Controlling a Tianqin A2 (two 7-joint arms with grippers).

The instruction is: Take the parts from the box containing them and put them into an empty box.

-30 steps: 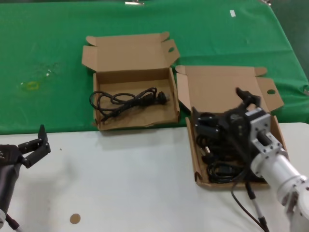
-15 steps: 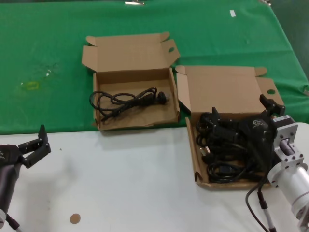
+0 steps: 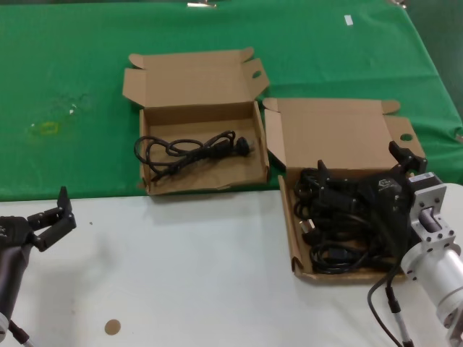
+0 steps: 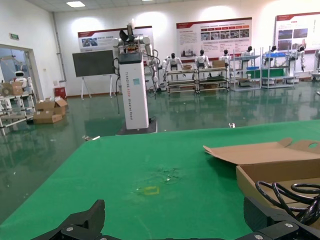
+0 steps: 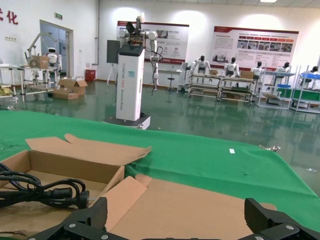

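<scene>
The shallow brown box [image 3: 292, 238] with a small round flap hole sits at the right and holds several tangled black power cords [image 3: 329, 231]. My right gripper [image 3: 362, 165] is open and hovers low over these cords, holding nothing; in the right wrist view [image 5: 177, 220] its open jaws frame this box's lid [image 5: 200, 205]. The taller box [image 3: 148, 148] with an oval flap hole sits to the left and farther back, with one black cord [image 3: 192, 150] in it. That cord also shows in the right wrist view [image 5: 45, 192]. My left gripper [image 3: 61, 213] is open and empty at the near left.
The boxes lie where the green cloth [image 3: 72, 87] meets the white tabletop [image 3: 188, 267]. A small brown disc [image 3: 111, 327] lies on the white surface near the front. The left wrist view shows the taller box's wall [image 4: 265, 177] and its cord [image 4: 290, 197].
A second ago my right gripper stood more to the left over the shallow box; it has swung right. Nothing has moved in the last half second.
</scene>
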